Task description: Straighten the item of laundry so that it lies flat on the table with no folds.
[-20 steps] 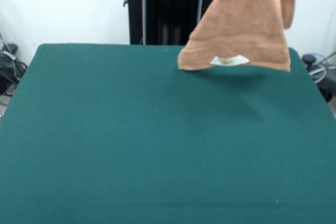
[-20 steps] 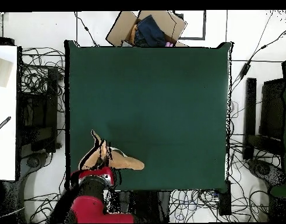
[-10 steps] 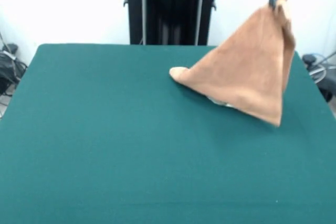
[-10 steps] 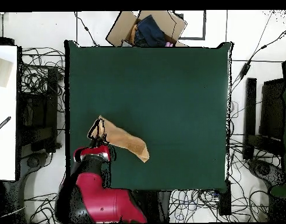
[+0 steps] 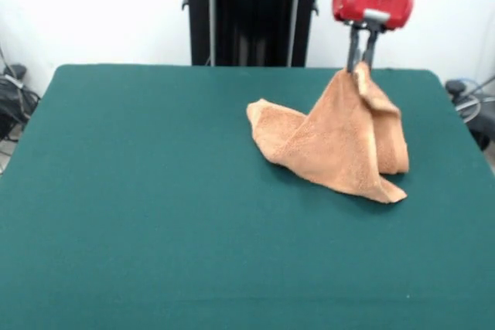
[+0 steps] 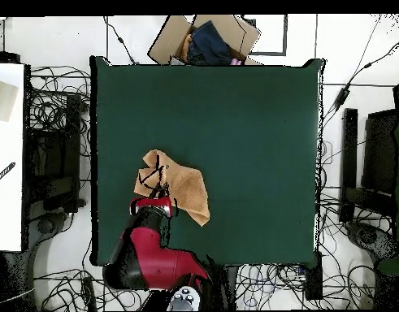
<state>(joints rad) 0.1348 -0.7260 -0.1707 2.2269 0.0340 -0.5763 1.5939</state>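
The towel (image 5: 332, 141) has dropped since a moment ago, its lower part now resting on the tabletop (image 5: 155, 191); the gripper (image 5: 360, 63) jaws pinch its raised peak.

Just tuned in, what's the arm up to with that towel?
The red and black arm's gripper is shut on one corner of the light orange-tan terry towel, holding it up like a tent. The towel's lower part rests on the dark green felt table, bunched with folds, so it is not flat yet.
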